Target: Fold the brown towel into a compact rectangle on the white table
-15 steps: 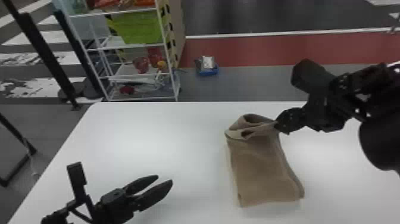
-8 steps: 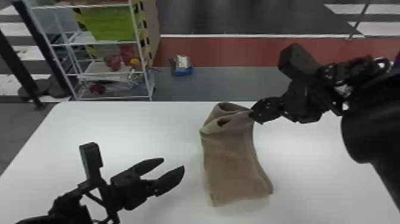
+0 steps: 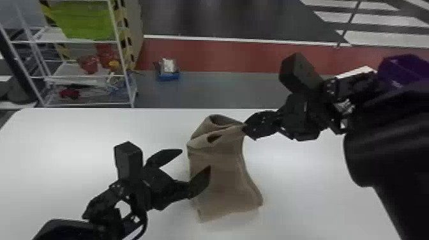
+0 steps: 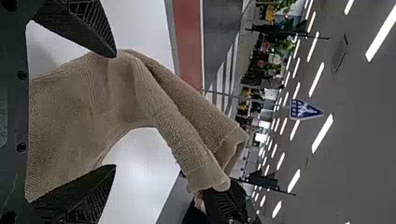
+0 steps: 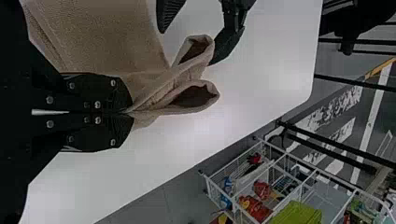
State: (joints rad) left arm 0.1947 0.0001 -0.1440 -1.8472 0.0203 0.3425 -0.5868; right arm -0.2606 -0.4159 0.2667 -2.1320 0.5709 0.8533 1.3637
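My right hand [image 3: 245, 127] is closed on the brown towel [image 3: 220, 175], its two fingers pinching a gathered bit at the far end, on my right side of the cloth. That end is lifted and bunched into open loops, with dark hollows showing between the layers, while the near end lies spread on the white table [image 3: 79, 153]. My left hand [image 3: 195, 158] is open, fingers well parted, on the left side of the towel — one fingertip overlaps the cloth in the head view, and I can't tell whether it touches. In the left wrist view the towel shows between those parted fingers. Beyond the table stands a white wire shelf [image 3: 89, 104] with a green bin [image 3: 86, 20] — and near it, on the floor, a blue box [image 3: 169, 76]
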